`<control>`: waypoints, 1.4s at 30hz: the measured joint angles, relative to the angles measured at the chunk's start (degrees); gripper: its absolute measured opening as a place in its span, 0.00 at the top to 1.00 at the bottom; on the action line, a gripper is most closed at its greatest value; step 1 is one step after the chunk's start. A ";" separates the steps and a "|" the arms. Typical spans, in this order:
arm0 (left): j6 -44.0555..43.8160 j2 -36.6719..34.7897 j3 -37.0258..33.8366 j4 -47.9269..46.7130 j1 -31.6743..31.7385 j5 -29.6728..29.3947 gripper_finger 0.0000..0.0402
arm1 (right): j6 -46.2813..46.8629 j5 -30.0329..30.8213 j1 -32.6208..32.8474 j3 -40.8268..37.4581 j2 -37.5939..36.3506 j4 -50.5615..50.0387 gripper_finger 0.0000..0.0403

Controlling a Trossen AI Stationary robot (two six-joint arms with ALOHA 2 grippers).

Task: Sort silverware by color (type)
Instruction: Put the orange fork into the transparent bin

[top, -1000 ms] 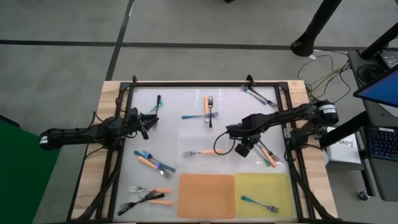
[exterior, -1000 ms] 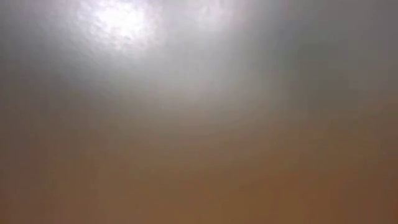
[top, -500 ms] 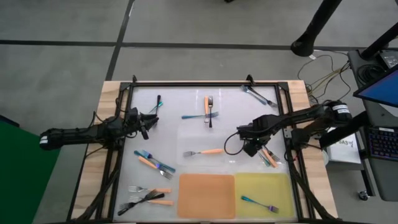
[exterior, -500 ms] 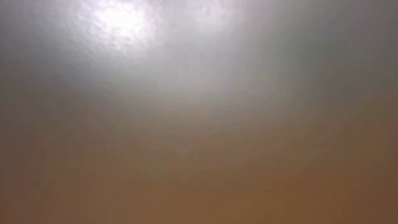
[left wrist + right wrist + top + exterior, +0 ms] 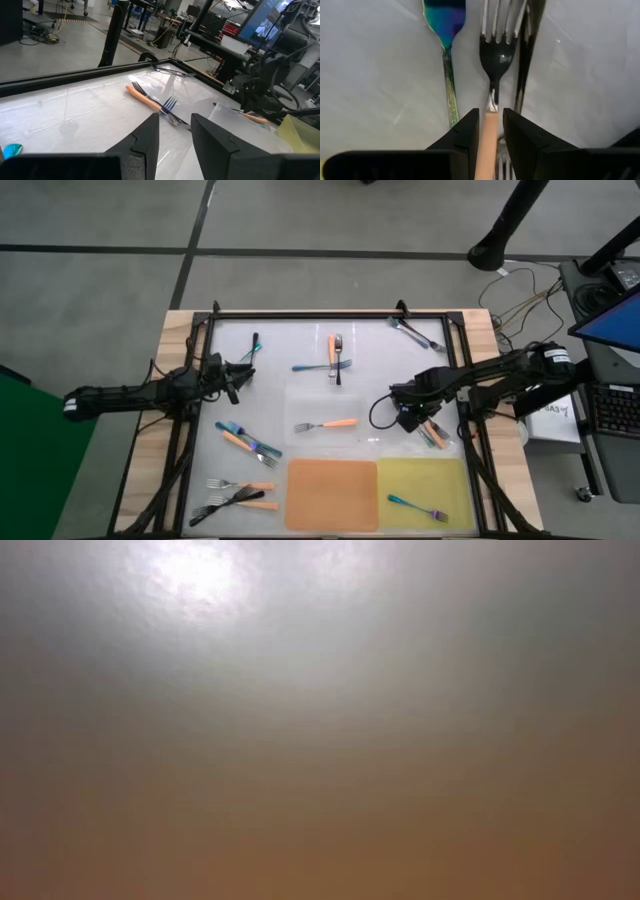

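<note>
My right gripper (image 5: 412, 418) points down over a group of forks (image 5: 433, 432) near the table's right edge. In the right wrist view its open fingers stand on either side of the orange handle of a silver fork (image 5: 496, 55). That fork lies between an iridescent fork (image 5: 445, 25) and a black fork (image 5: 527, 55). My left gripper (image 5: 238, 376) waits open and level at the table's left side. One iridescent fork (image 5: 418, 506) lies on the yellow mat (image 5: 440, 475). My right gripper comes from above with its fingers (image 5: 465, 137) across the orange handle (image 5: 489, 127), a little behind the fork's neck. The gap is about as wide as the handle, and I cannot tell whether the fingers touch it. The fork lies flat on the table.
The orange mat (image 5: 332, 495) lies beside the yellow one at the near edge. Other forks lie mid-table (image 5: 328, 424), at the far middle (image 5: 335, 358), far right (image 5: 415, 332), far left (image 5: 252, 348) and near left (image 5: 240, 495). A black frame (image 5: 330, 315) rims the table.
My right gripper has gone toward the table's right edge and down, from beside the mid-table orange-handled fork to over the group of forks at the right, and its wrist has rolled a little. No fork has moved.
</note>
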 joint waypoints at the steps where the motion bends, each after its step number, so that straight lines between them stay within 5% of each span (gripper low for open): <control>1: 0.00 0.00 0.00 0.02 0.00 0.00 0.76 | 0.10 0.00 0.00 -0.18 0.00 0.30 0.81; 28: 0.00 0.00 0.00 0.00 0.02 0.00 0.76 | 0.42 -0.93 -0.04 -5.87 -0.11 6.87 0.81; 42: 0.00 0.00 0.00 0.00 0.01 0.00 0.76 | 0.20 -1.35 -0.02 -5.23 -0.02 7.28 0.95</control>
